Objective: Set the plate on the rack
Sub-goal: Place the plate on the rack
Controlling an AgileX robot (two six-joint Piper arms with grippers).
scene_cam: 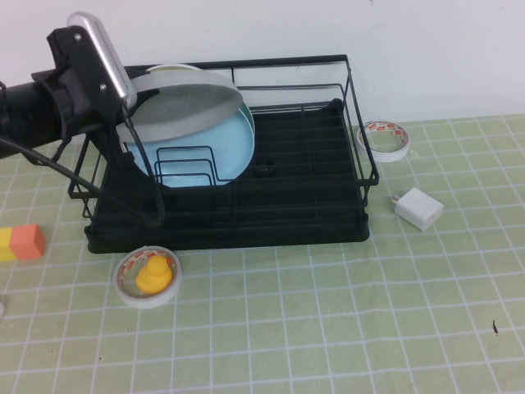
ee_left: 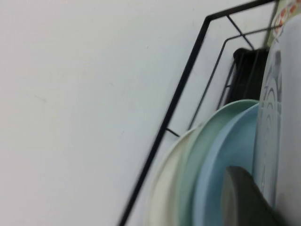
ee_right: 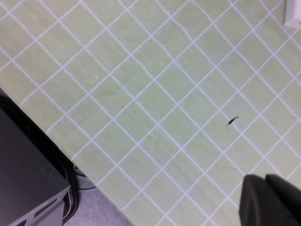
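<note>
- The left gripper (scene_cam: 135, 103) was held over the rack's (scene_cam: 344, 156) left end, clamped on the plate (scene_cam: 184, 103).
- The plate was tilted, its face slanting over a light blue plate (scene_cam: 234, 152).
- The right gripper (ee_right: 270, 200) was shut above the green checked tablecloth (scene_cam: 344, 320).

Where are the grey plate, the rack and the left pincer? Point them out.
grey plate (scene_cam: 184, 111): high view, its tilted underside.
rack (scene_cam: 312, 176): high view, bare tray base.
left pincer (ee_left: 247, 200): left wrist view, dark fingertip against the plate.
</note>
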